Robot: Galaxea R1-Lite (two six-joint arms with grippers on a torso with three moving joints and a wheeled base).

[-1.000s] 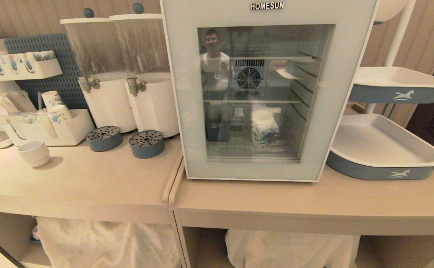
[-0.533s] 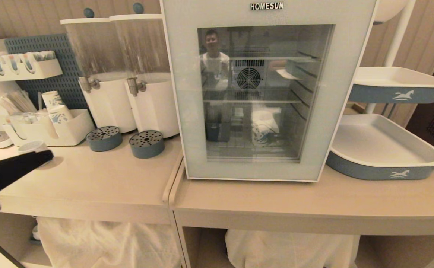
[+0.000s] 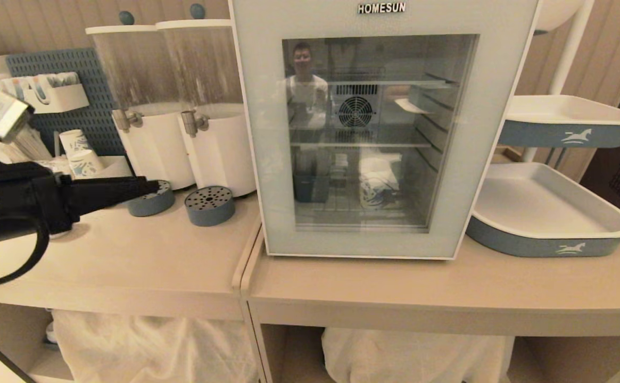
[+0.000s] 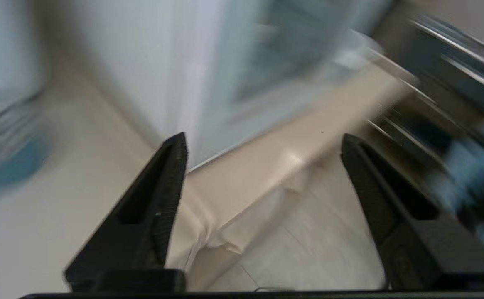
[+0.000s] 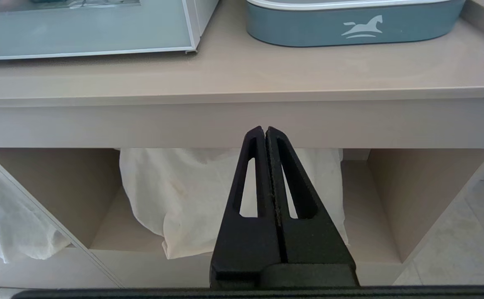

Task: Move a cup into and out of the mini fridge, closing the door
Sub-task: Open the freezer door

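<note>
Cup sits inside the shut mini fridge, on the bottom shelf behind the glass door.

Out at nine o'clock from the fridge, the left gripper reaches in over the counter by the blue drip trays, fingers spread wide and empty. Right gripper hangs pinched tight below the counter edge.

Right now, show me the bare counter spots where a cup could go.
Bare counter runs in front of the mini fridge, and another patch lies before the two drip trays. The lower tray is empty too. The back-left corner is crowded with the paper cup organizer and left gripper.
</note>
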